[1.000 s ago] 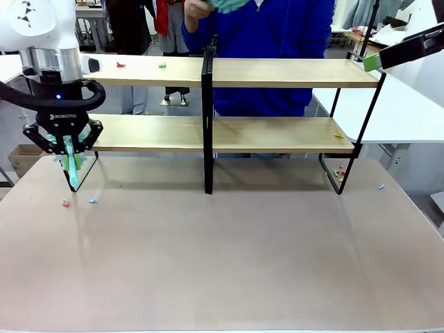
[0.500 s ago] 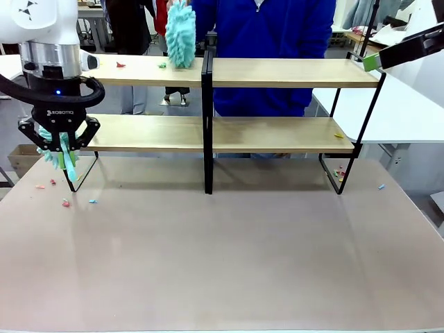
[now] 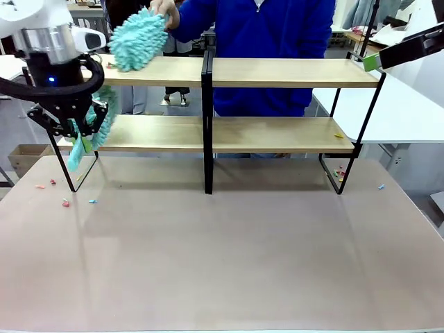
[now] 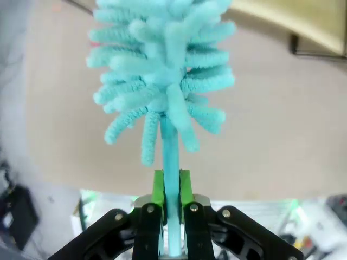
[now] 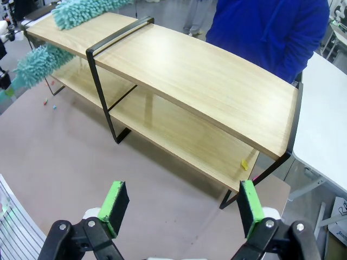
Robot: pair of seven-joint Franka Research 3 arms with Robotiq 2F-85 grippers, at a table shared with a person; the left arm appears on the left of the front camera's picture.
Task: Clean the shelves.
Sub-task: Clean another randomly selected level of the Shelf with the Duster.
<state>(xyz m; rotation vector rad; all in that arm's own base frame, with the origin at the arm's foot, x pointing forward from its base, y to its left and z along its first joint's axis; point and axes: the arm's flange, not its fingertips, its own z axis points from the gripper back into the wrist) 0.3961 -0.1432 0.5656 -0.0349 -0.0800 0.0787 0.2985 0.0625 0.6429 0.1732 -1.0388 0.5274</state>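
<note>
Left end effector [image 3: 82, 137] squeezes a fluffy teal duster [image 4: 165, 81], now tilted up at the shelves' [image 3: 277, 73] nine o'clock end. Right end effector [image 5: 181, 208] gapes wide. Person's hand [image 3: 164, 8] holds another duster [image 3: 137, 39] at the top wood board.

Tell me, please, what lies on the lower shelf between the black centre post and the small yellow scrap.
Nothing: in the right wrist view the lower shelf is bare wood from the centre post to the yellow scrap.

Small coloured scraps [image 3: 66, 202] dot the brown table [image 3: 229, 257]; white table [image 3: 406, 111] beside.
</note>
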